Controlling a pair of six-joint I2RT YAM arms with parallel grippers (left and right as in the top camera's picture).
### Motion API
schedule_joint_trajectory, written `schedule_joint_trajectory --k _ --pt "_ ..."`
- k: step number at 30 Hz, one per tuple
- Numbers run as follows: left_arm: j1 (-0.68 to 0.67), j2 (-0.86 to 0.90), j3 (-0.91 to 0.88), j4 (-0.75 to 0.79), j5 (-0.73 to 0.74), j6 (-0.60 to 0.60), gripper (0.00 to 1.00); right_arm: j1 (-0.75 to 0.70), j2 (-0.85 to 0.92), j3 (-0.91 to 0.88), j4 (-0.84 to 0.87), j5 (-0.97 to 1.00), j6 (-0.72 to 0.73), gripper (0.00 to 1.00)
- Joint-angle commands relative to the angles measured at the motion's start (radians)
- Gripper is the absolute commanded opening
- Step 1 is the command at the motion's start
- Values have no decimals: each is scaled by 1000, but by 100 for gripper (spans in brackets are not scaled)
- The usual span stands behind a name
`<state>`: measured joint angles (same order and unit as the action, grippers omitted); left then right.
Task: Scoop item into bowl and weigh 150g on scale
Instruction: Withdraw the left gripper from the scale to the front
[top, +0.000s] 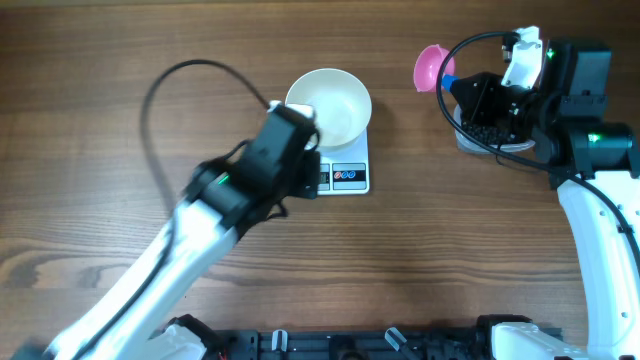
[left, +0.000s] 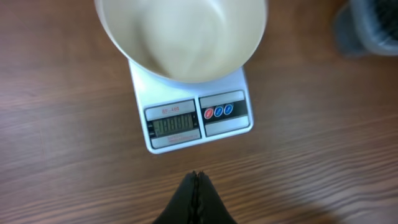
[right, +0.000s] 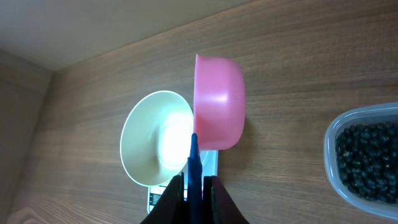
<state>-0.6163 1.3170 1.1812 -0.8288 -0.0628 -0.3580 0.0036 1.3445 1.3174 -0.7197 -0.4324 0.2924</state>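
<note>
- bowl: white, empty, seated on the scale mid-desk near the far edge, ready for filling.
- item: black beans, all in the clear tub toward the far right corner.
- right gripper: fingers clamped on the pink scoop by its blue handle, between tub and bowl; no beans visible in it.
- left gripper: fingers together, empty, by the scale's front edge, still moving.

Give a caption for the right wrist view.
Right pincer holds the pink scoop; empty white bowl on the scale, beans in the tub.
</note>
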Motion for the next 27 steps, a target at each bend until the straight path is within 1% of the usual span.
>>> schedule_joint_trajectory --k 1,5,8,10,13,16,19,21,25,26,27 --pt "32 -209 -138 27 -66 -55 4 -2 0 9 0 14 -24 4" --pt "76 -401 -377 152 -58 -64 4 -2 0 9 0 14 -24 4" --pt "100 -480 -498 227 -48 12 4 -2 0 9 0 14 -23 4" --pt "116 -498 -566 264 -23 53 4 -2 0 9 0 14 -22 4" --pt "126 -466 -608 319 60 119 4 -2 0 9 0 14 -19 4" --pt "129 -374 -608 400 144 199 4 -2 0 9 -1 14 -20 4" --pt "129 -284 -608 468 203 228 4 -2 0 9 -2 14 -20 4" --pt "129 -233 -608 501 203 228 4 -2 0 9 -3 14 -20 4" --pt "129 -201 -608 518 165 250 6 -2 0 9 -8 14 -23 4" --pt "129 -201 -608 518 145 250 9 -2 0 9 -9 14 -23 4" --pt "129 -201 -608 519 128 250 17 -2 0 9 -8 14 -23 4"
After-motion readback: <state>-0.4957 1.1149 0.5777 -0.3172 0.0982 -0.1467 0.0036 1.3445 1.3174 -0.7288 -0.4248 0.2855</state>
